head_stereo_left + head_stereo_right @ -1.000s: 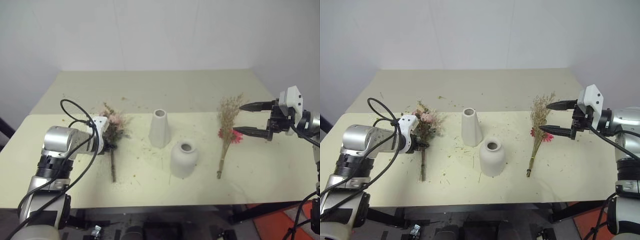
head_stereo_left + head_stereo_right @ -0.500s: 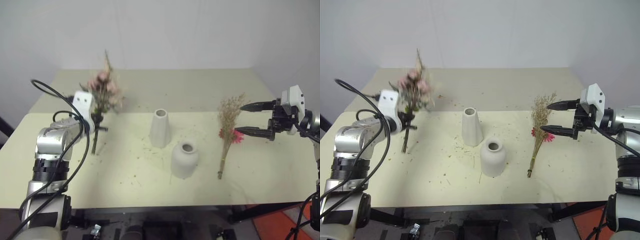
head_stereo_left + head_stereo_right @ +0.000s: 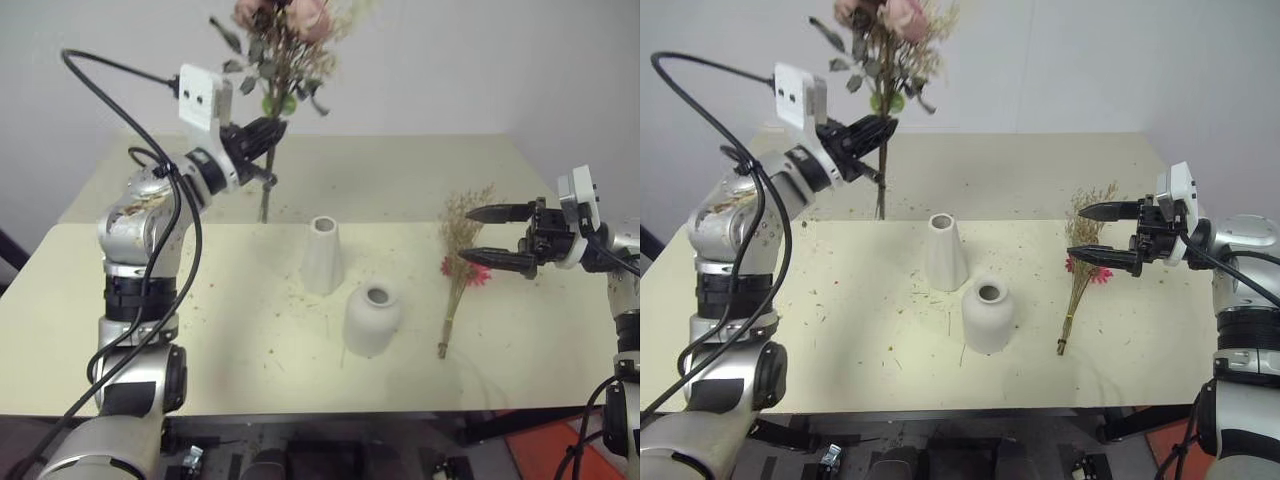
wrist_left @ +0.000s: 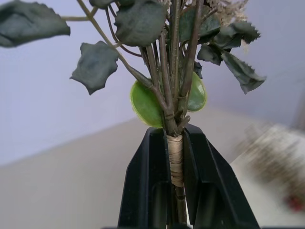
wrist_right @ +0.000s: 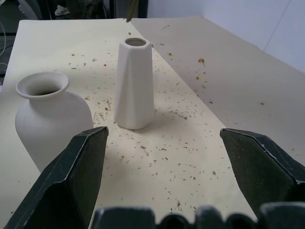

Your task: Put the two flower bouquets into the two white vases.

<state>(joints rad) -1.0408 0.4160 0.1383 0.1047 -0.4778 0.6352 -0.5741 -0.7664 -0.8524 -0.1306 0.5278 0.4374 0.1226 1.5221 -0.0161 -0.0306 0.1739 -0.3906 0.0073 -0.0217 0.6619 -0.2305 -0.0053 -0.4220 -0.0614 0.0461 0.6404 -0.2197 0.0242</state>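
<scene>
I'm on the first placement: rose bouquet (image 3: 283,40) is off the surface (image 3: 250,330) and upright in the air, blooms at the top, stem end hanging down above the far half of the surface, to the left of and behind the tall vase (image 3: 322,256). Left gripper (image 3: 268,130) has its fingers clamped on the taped part of the stems, clear in the left wrist view, where the black fingers (image 4: 147,186) squeeze the wrap just under the green leaves.

Both vases empty. Tall one stands mid-surface, squat vase (image 3: 371,319) just in front and to its right, close but apart I think.

Dried-grass bouquet (image 3: 458,262) lies flat on the right side, red-pink heads beside the right gripper (image 3: 492,236), whose fingers are spread wide w/ nothing in them, hovering near the heads.

Next, imo: carry the roses across to a vase mouth, prob. the tall one as it's nearest, line the stem tip over the opening, keep stems vertical, lower, then let go. Narrow mouth, so alignment matters; a miss could tip the vase.
</scene>
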